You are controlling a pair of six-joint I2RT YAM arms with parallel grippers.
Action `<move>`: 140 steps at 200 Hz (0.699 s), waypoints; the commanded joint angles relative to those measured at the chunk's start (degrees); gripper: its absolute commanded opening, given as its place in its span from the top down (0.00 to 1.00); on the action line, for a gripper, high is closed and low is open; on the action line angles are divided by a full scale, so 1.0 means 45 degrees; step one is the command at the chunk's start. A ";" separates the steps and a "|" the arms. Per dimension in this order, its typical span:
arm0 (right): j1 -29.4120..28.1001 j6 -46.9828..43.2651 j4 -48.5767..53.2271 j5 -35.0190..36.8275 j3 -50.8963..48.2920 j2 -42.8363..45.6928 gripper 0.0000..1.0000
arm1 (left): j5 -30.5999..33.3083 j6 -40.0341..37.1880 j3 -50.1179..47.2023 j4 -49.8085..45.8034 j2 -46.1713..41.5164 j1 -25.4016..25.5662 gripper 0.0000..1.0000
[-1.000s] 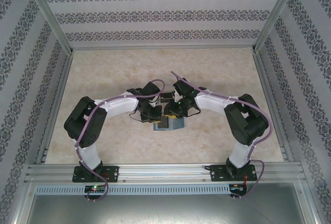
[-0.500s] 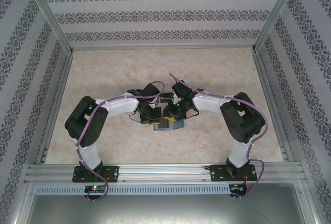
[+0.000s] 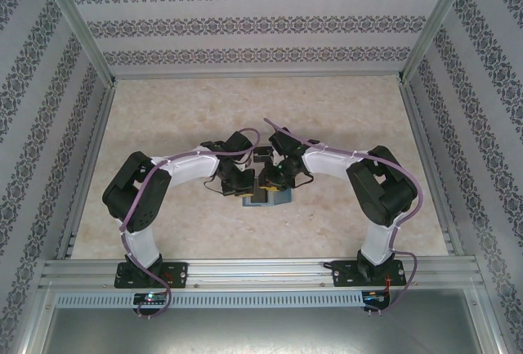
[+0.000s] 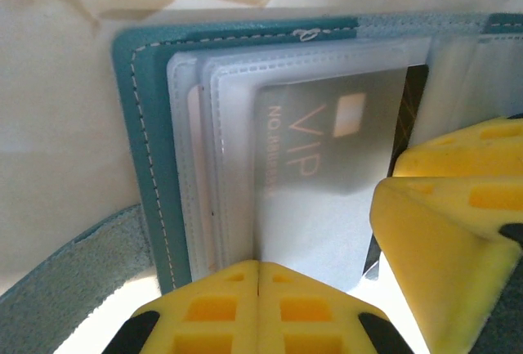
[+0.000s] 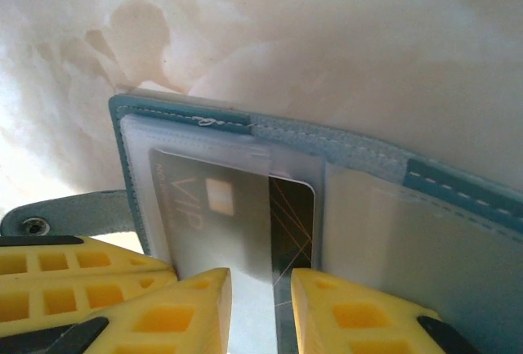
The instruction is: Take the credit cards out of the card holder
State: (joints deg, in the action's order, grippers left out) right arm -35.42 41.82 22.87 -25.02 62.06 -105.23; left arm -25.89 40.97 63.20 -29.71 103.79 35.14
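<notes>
the card holder [image 3: 267, 199] is lying open on the marbled table [image 3: 163, 125], near its middle, right under the two wrists that are meeting above it. it is showing its teal outer edge with pale stitching and a stack of frosted clear sleeves inside. a dark credit card [image 4: 327, 174] lettered vip is sitting in the top sleeve, looking grey through the plastic, with a darker strip bearing thin orange lines showing on the side toward the fold. the left gripper [image 4: 258, 289] is pressing its yellow fingers tight together, tips down at the near edge of the sleeves; whether a sleeve is being nipped between them cannot be told. the right gripper [image 5: 260, 284] is holding its fingers a little apart, both over the part of the card toward the fold, and i cannot tell whether they are touching the card. the two grippers are sitting just beside each other. the holder's strap tab [image 5: 65, 211] is sticking out sideways onto the table.
</notes>
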 commanded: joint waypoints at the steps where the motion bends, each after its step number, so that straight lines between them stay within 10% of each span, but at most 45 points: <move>1: -0.0058 -0.0519 0.1392 0.1217 0.0247 0.0052 0.72 | -0.0090 -0.0001 -0.0046 -0.0027 0.0217 -0.0132 1.00; 140: 0.0224 0.0342 0.0471 0.0189 -0.0861 0.1578 0.72 | -0.0095 -0.0547 0.1184 -0.0779 0.0431 -0.0268 1.00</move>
State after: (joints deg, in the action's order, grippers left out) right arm -34.98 41.74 26.11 -22.96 60.69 -99.53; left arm -25.87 40.29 66.57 -30.68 104.33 34.68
